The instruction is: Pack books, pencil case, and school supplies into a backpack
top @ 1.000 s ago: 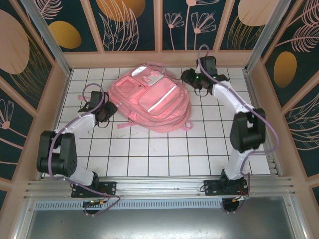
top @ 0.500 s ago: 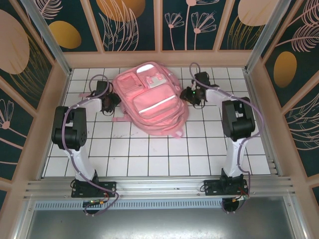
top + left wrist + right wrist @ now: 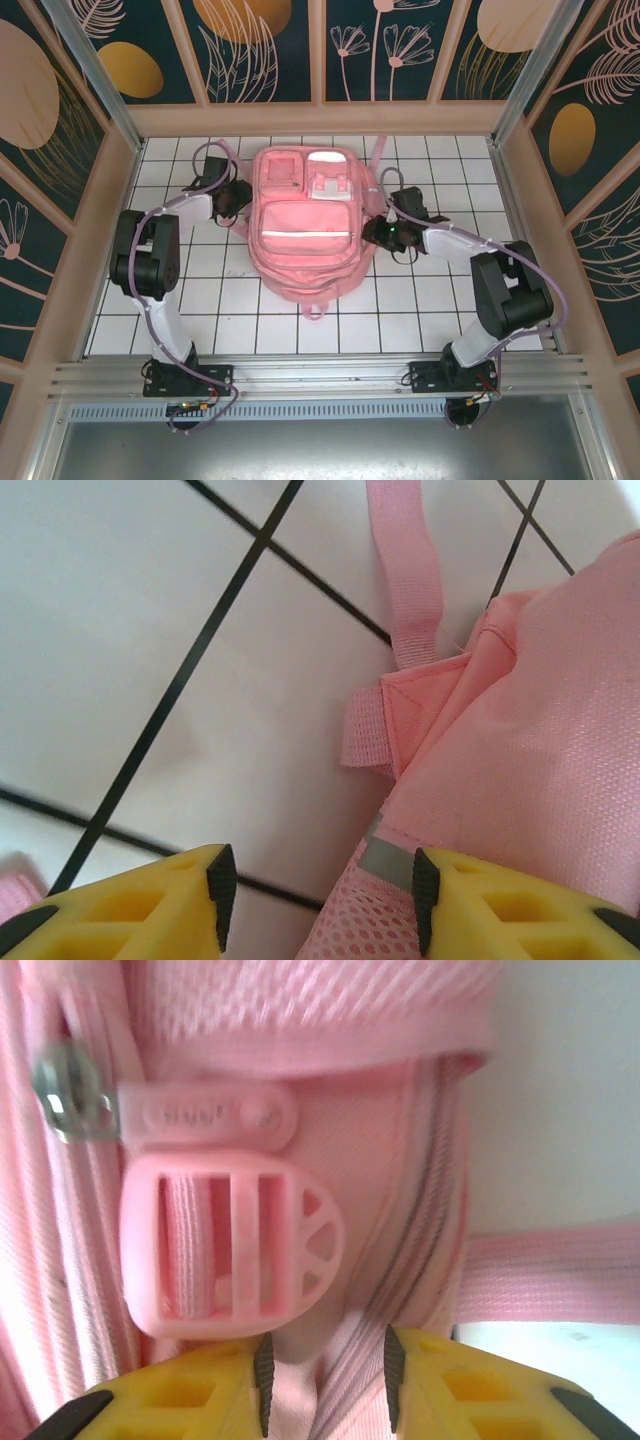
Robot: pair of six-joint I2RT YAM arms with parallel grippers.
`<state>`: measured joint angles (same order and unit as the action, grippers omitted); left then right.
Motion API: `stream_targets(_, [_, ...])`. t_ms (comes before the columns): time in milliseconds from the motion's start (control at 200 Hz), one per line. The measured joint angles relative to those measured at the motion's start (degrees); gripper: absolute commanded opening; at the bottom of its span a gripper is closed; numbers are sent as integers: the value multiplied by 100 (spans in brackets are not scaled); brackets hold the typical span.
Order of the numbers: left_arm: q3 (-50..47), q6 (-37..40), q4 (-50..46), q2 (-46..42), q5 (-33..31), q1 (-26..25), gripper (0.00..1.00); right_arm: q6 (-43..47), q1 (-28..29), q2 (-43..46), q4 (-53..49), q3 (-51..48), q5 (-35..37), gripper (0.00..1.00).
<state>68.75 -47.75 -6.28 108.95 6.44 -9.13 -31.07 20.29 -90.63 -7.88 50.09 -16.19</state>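
As left claw (image 3: 238,196) and right claw (image 3: 372,232) flank backpack (image 3: 300,225), tiles (image 3: 300,332) around

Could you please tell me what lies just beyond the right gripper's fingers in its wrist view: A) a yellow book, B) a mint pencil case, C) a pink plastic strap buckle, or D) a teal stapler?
C: a pink plastic strap buckle on the backpack sits just above the right gripper, beside a metal zipper pull.

we find the pink backpack (image 3: 303,225) blocking the middle of the tiled table (image 3: 400,320), the left gripper (image 3: 238,195) and right gripper (image 3: 372,232) tight against its sides, and free passage across the near tiles.
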Motion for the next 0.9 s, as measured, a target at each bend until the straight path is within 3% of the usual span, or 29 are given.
stream_targets(25, [-114,2,-7,-120,0,2,60,0,-37,74,0,0,66,59])
stream_targets(45, [-190,9,-17,-212,-2,7,63,11,-61,151,-2,0,144,78])
stream_targets(55, [-229,15,-35,-267,-2,9,66,26,-61,188,-11,0,170,92])
stream_targets(70, [-286,52,-50,-352,-4,17,72,-20,-74,254,-17,0,236,98])
stream_targets(95, [-382,74,-79,-501,-22,31,95,15,-76,367,-17,0,302,99])
stream_targets(110, [-439,90,-83,-590,-26,46,98,35,-74,439,-11,0,365,99])
stream_targets(285, [-901,551,-31,-2118,-372,153,99,459,107,1869,162,-101,1237,99])
stream_targets(390, [-1217,940,275,-3388,-1088,146,99,678,192,2887,363,-144,2135,99])
stream_targets(465, [-1685,1349,802,-4352,-1714,146,99,1003,-11,3440,881,-310,2632,99])
stream_targets(571, [-2966,2531,2551,-5348,-2192,164,99,1934,-472,3886,2129,-1141,2769,99])
stream_targets(676, [-4210,3331,3801,-5329,-2505,173,99,2542,-780,3799,2881,-1926,2726,99])
stream_targets(901, [-4846,3965,4291,-4074,-2653,385,99,2758,-1829,3088,4398,-3281,2345,99])
